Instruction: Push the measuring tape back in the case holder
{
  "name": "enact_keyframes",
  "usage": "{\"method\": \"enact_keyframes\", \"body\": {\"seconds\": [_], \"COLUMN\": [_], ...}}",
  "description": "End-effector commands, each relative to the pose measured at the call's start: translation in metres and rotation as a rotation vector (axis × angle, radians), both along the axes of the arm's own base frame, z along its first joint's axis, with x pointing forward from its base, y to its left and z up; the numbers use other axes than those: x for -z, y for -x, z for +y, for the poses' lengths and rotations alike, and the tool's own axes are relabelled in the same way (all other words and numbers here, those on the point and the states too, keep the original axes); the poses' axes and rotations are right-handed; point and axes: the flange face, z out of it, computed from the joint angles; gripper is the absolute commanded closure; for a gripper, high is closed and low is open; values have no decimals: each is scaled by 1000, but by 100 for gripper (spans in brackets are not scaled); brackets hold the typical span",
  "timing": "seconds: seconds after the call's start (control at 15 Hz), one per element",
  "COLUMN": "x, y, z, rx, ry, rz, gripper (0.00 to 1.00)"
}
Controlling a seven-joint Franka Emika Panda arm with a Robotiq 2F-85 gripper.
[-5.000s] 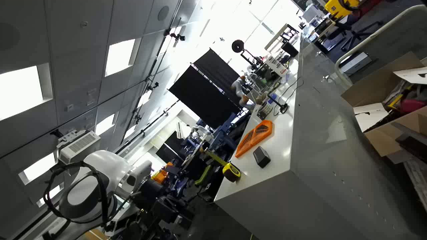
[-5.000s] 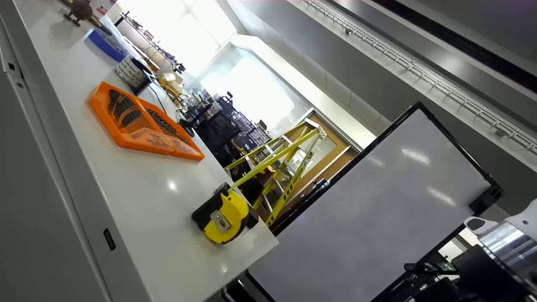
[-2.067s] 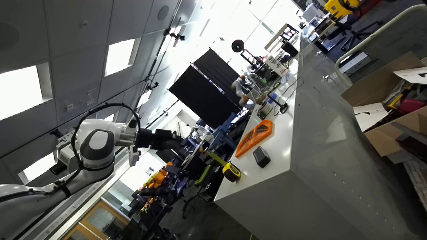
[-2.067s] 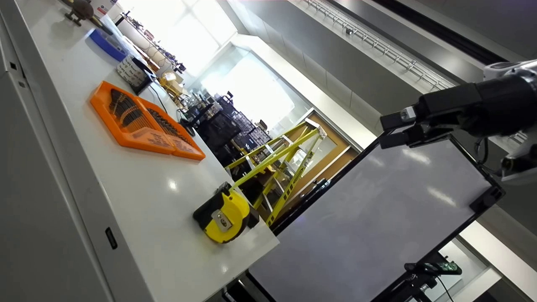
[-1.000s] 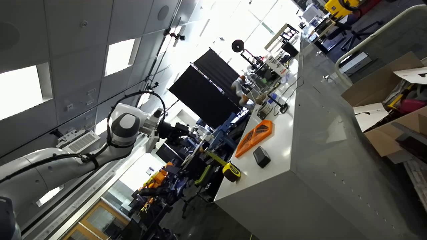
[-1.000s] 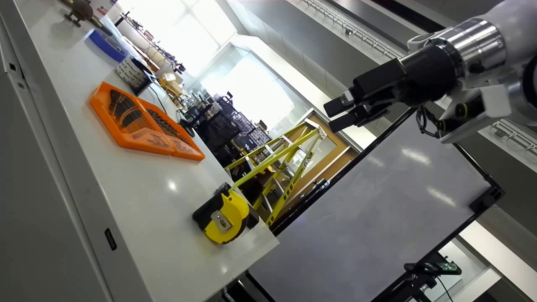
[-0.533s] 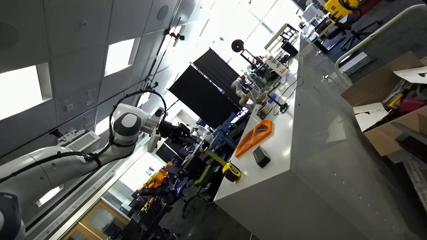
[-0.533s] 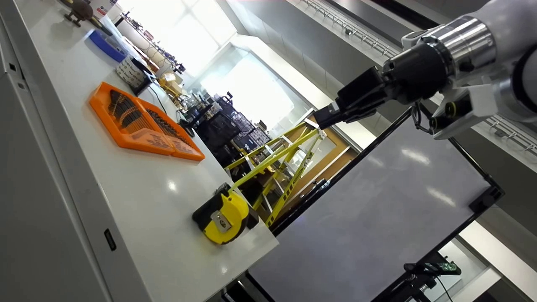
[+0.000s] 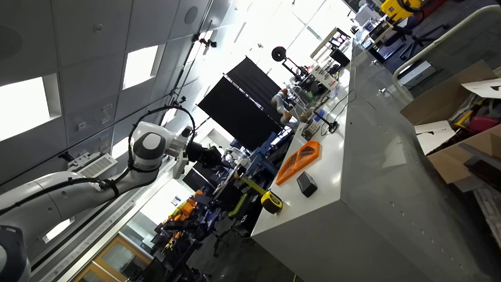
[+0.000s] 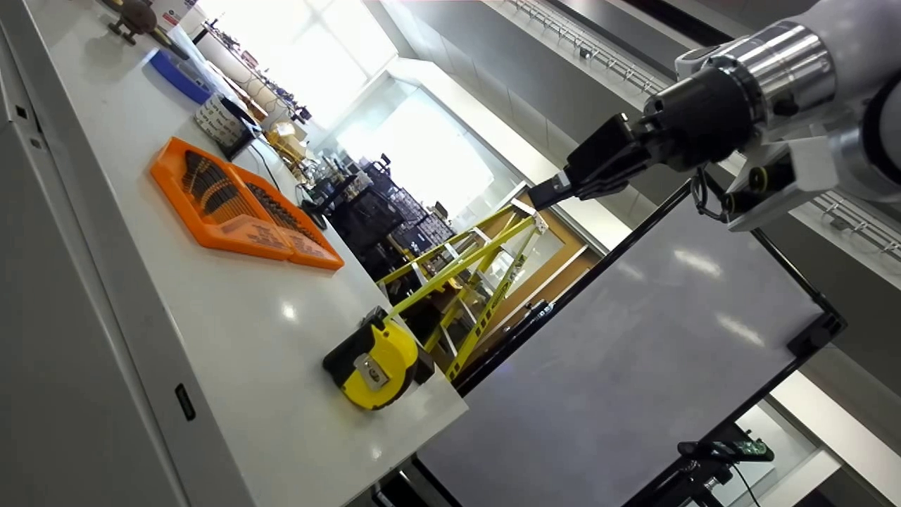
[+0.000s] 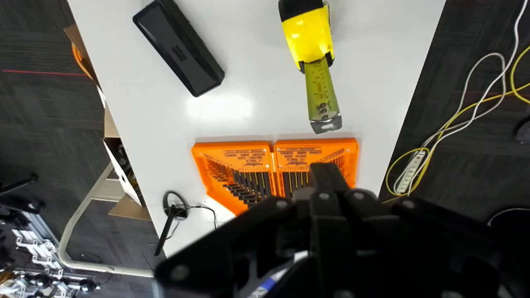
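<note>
The measuring tape's yellow blade (image 11: 319, 89) sticks out of its yellow-and-black case holder (image 11: 308, 35) in the wrist view, a metal hook at its tip. The blade widens towards the camera, so it rises off the white bench. The case (image 10: 380, 362) stands near the bench corner in both exterior views; behind the blade (image 9: 252, 185) lies a cluttered background. My gripper (image 11: 326, 165) has its two black fingers pressed together, nothing between them. It hangs in the air above the bench, apart from the hook in the wrist view. In an exterior view my gripper (image 10: 540, 196) points down towards the tape.
An orange hex key set (image 11: 275, 174) lies open on the bench, partly behind my fingers. A black box (image 11: 180, 47) sits beside the tape case. The bench edge (image 9: 342, 168) is close by. A yellow ladder (image 10: 486, 282) stands beyond the bench.
The arm has swung in from farther off to hang by the tape. My fingers, apart a second ago, have come together. Since half a second ago the arm has hardly moved; the tape is unchanged.
</note>
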Motion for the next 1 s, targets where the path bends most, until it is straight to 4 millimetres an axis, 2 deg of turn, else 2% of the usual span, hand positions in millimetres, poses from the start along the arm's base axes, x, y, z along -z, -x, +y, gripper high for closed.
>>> {"method": "enact_keyframes", "body": {"seconds": [0.0,0.93], "x": [-1,26], "y": [0,-6], "z": [1,12], "rx": [0,-16], "ry": [1,5], "rz": [1,82], "gripper": [99,100]}}
